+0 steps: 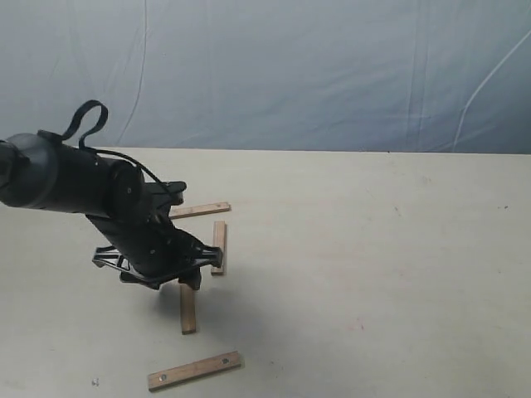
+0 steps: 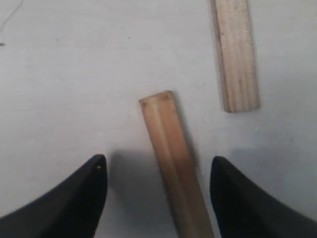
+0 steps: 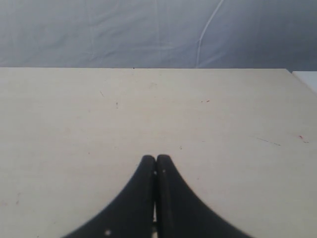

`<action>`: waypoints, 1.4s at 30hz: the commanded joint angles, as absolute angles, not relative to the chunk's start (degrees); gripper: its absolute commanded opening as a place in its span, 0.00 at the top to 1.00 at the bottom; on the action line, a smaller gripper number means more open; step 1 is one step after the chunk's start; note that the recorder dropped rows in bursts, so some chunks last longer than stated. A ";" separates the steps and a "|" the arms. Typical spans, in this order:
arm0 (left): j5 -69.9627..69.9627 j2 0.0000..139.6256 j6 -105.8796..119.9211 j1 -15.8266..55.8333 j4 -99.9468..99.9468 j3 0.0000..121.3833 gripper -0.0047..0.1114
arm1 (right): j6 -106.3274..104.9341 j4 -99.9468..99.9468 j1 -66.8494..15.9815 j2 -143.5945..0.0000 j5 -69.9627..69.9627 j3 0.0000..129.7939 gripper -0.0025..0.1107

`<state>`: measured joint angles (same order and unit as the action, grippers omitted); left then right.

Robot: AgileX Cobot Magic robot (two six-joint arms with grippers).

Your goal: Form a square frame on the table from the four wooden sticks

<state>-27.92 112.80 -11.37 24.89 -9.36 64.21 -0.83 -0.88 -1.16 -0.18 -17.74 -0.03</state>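
Counter (image 1: 373,249) — pale beige, filling the near ground, with a blue-grey cloth (image 1: 290,66) hanging along its far edge. Left arm (image 1: 75,178): black, entering from the left and bent down over the sticks, left of centre. The four sticks lie flat and loose on the counter, not closed into a square. Near stick (image 1: 195,370), with small dark holes, lies roughly left to right, closest to the near edge and well apart from the others. Far stick (image 1: 200,210) also lies roughly left to right, its left end at the arm's outline. Right stick (image 1: 219,247) runs near to far. Its far end sits just beside the right end of the far stick, making an open corner. Middle stick (image 1: 188,308) runs near to far, its far end under the arm. Left fingers (image 2: 74,203) are spread, with the far end of the middle stick between them — no contact shows. Right fingers (image 3: 148,188), seen only in the right wrist view, are pressed together above the counter.
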 commanded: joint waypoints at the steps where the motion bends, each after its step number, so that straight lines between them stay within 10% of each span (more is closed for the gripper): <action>1: -24.82 115.52 -11.95 25.24 -10.99 64.58 0.47 | -0.98 -0.57 -1.42 0.00 -17.46 0.00 0.99; 14: -24.76 116.32 -11.95 25.24 -10.63 64.58 0.96 | -0.98 -0.57 -1.42 0.00 -17.46 0.00 0.99; 42: -27.09 122.74 -29.91 18.89 2.58 86.10 0.96 | -0.98 -0.70 -1.42 0.00 -17.46 0.00 0.99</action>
